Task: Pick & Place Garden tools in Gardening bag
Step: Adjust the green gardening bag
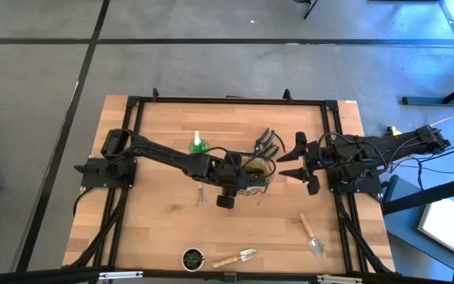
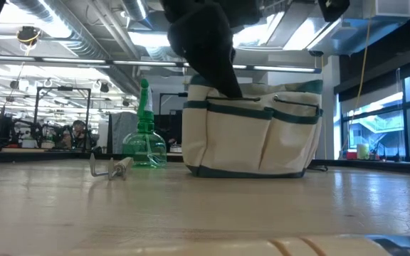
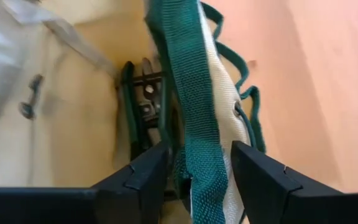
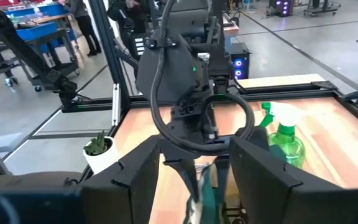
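the desk (image 1: pixel 164 229) carries everything, and near its middle stands the gardening bag (image 1: pixel 257 173), upright with its mouth up. my left gripper (image 3: pixel 197 171) hangs right over that mouth, fingers spread apart astride the green-banded rim, one inside the bag and one outside, holding nothing that i can see. just below it, inside the bag, lie black-handled pruners (image 3: pixel 145 106), their long axis running down the bag wall, the pivot showing and the handles toward the bottom as far as i can judge.

my worry: the rim webbing sits between my fingers, so if i lift carelessly or close at all i could snag the fabric and drag or tip the soft bag (it has little to hold it down).

my right gripper (image 1: pixel 306 164) waits high beside the bag on the far side from my left arm, fingers open and empty; a sideways move there would pass above the bag.

the green spray bottle (image 1: pixel 198 143) stands upright behind my left arm, nozzle up. one trowel (image 1: pixel 313 234) lies near the desk's right edge, blade toward the front; another trowel (image 1: pixel 238 257) lies along the front edge, blade pointing right, beside the small pot (image 1: pixel 192 257). a small fork (image 1: pixel 200 194) lies near my left forearm, roughly front to back.
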### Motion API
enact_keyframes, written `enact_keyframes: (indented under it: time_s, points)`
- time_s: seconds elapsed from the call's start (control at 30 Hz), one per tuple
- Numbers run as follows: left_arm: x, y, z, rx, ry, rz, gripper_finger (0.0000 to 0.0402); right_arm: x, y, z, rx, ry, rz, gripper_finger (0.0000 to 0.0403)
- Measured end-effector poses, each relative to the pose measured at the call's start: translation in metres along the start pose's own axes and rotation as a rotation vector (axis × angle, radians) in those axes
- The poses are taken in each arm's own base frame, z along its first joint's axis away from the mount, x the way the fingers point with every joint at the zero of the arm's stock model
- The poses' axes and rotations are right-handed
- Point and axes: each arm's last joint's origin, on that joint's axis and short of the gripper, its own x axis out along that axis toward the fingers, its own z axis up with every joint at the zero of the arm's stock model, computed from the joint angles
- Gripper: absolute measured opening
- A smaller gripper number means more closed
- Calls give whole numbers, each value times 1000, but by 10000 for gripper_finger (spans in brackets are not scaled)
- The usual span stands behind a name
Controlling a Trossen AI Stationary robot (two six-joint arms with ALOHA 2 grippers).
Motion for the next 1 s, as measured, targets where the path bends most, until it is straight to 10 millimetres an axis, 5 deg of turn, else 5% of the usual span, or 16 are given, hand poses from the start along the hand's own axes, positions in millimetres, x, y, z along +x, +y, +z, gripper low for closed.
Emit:
enact_keyframes:
  time_s: [0.43, 1.0]
  points:
    - [-27, 9, 11, -69, -27, -110, 166, 0, 0, 0, -3, 0, -7, 195]
    - [-26, 15, 3, -57, 60, -23, 167, 1, 0, -1, -4, 3, -7, 195]
